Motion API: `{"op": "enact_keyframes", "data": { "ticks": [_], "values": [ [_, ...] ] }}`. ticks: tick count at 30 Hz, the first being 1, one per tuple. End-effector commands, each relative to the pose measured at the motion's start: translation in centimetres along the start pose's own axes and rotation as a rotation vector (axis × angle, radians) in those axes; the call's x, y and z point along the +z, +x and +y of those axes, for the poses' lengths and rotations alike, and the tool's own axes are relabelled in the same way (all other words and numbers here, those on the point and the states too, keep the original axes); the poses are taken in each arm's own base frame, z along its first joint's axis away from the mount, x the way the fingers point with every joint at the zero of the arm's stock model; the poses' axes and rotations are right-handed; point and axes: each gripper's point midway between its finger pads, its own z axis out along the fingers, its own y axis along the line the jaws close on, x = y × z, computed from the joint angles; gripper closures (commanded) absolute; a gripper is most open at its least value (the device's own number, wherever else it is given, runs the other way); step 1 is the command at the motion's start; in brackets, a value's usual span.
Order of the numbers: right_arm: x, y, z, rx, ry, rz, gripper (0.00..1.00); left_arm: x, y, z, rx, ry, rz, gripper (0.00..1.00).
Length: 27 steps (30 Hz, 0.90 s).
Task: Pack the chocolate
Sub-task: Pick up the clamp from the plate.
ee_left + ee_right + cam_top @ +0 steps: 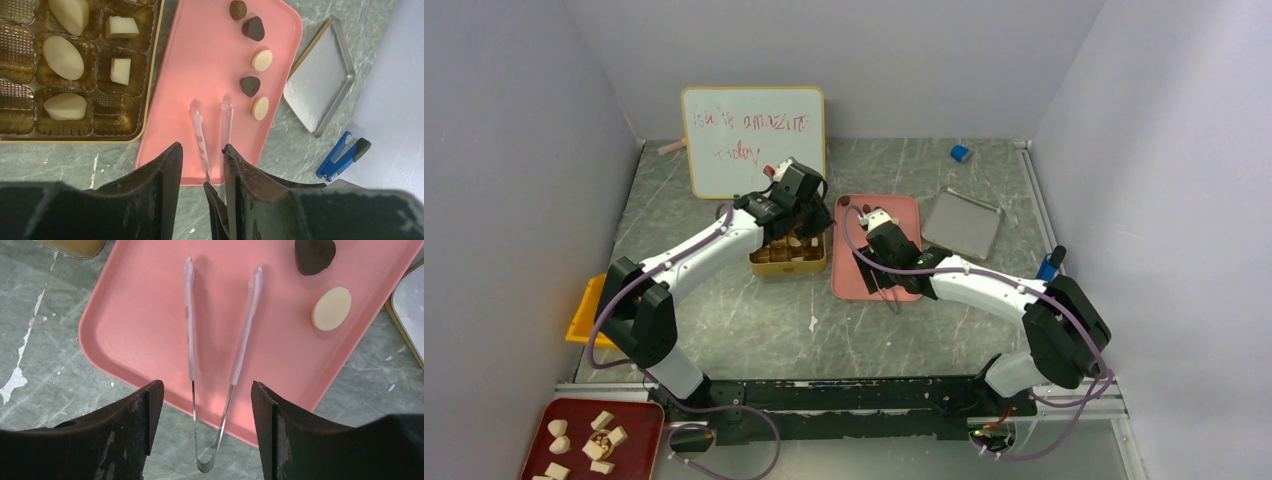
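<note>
Pink tray [135,315] holds the chocolate [249,86]: six small pieces, dark brown and tan, in a loose line along its far and right sides, none touching. Tongs [189,315] lie on the tray's near end, tips pointing away. Their metal bend hangs past the near rim over the table [45,340].

The right arm [984,285] rises from its base at the near right, folds at the elbow and sends its white forearm leftward to the tray. The right gripper [207,385] hangs over the near rim. Its fingers [135,412] are spread wide on either side of the tongs' handles and clear of them.

The left arm [709,240] folds at its elbow near the table's left edge and stretches its forearm away and to the right. The left gripper [202,146] is raised high, looking down on tray and box [112,110]. Its fingers [167,172] stand part-way apart, clamped on nothing, and the tray and tongs show through the gap. The gold box sits just left of the tray, five of its cells filled with pale pieces [62,57].
</note>
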Motion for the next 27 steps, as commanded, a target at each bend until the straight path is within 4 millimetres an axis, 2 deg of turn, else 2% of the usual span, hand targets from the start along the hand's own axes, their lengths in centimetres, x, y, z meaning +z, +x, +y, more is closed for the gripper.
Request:
{"op": "enact_keyframes", "data": {
  "ticks": [1,9,21,25,27],
  "values": [
    [0.3,0.0,-0.1,0.001,0.013,-0.001,0.31,-0.5,-0.7,-1.9,0.006,0.052,-0.011,0.59],
    [1.8,1.6,-0.4,0.016,0.016,0.039,0.29,-0.5,-0.8,-1.6,0.017,0.044,-0.015,0.59],
    [3.6,2.7,-0.4,0.03,-0.002,0.072,0.3,-0.5,-1.0,-0.9,0.016,0.034,-0.016,0.59],
    [3.8,2.6,-0.2,0.035,-0.011,0.076,0.33,-0.5,-1.0,-0.7,0.011,0.034,-0.013,0.59],
    [3.7,2.5,-0.2,0.04,-0.009,0.076,0.4,-0.5,-1.1,-0.6,0.009,0.032,-0.014,0.59]
  ]
}}
